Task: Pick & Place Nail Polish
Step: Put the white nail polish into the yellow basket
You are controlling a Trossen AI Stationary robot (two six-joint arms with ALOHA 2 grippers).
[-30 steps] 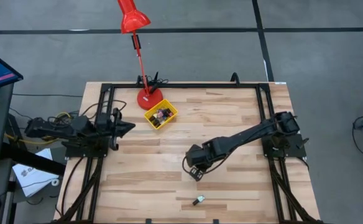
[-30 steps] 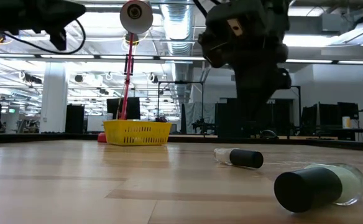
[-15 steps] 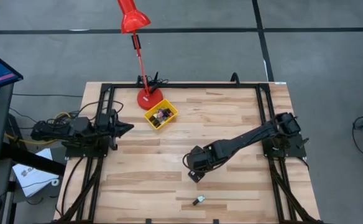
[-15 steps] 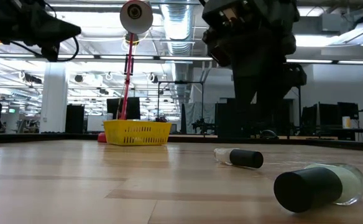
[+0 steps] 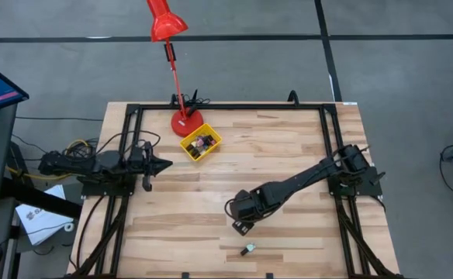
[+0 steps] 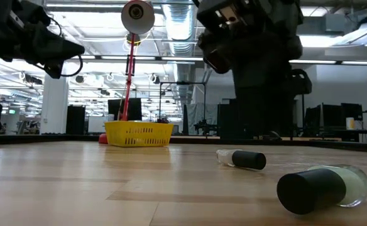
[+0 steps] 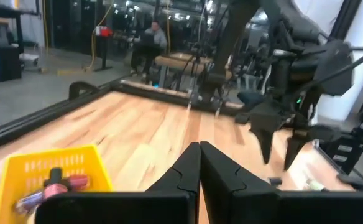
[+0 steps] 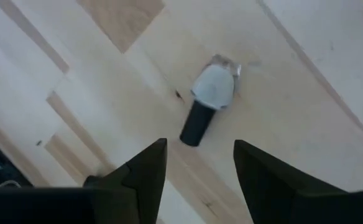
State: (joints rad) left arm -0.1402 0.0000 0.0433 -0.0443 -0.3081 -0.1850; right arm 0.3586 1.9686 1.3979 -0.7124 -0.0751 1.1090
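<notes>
**Right Claw Spread Above a Fallen Bottle**

Leftmost, at about nine o'clock on the table (image 5: 288,155), the left gripper (image 5: 164,164) waits with its fingers (image 7: 188,171) pressed together, holding nothing. Up toward eleven o'clock a red lamp (image 5: 181,93) stands on its round base, and just beside that base sits the yellow tray (image 5: 200,143) with several small nail polish bottles (image 7: 57,185) inside. No brand or writing can be read on any of them.

Nearer the middle, toward six o'clock, the right gripper (image 5: 240,225) hangs low over the wood with its fingers (image 8: 145,171) set well apart, gripping nothing. A clear bottle with a dark cap (image 8: 207,102) lies on its side on the boards between and beyond those fingertips. Another bottle (image 5: 247,249) lies on its side near the front edge, apart from the gripper.
</notes>
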